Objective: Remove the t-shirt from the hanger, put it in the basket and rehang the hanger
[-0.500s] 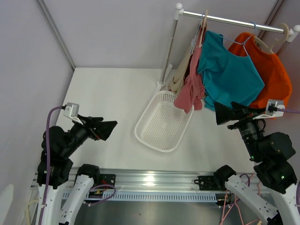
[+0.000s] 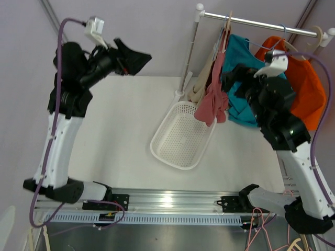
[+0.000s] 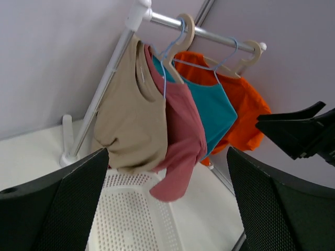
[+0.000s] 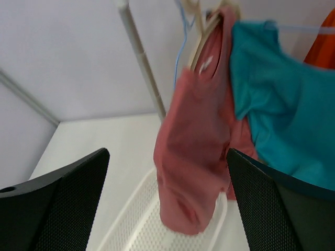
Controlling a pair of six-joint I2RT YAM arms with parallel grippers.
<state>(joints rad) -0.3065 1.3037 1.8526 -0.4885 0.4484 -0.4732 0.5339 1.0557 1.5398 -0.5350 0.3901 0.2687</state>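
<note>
Pink knit t-shirt (image 4: 193, 157) on pale wooden hanger (image 4: 201, 42), under silver metal rail (image 2: 261, 23), above white perforated plastic basket (image 2: 163, 124). Looks light, limp, stretchy; probably snags at the collar. Best pinched at shoulder or hem. Left jaws and right jaws gaping wide, holding nothing.

Pale lilac walls (image 2: 167, 31) surround a white table (image 2: 115, 136); the light is soft and even.
</note>
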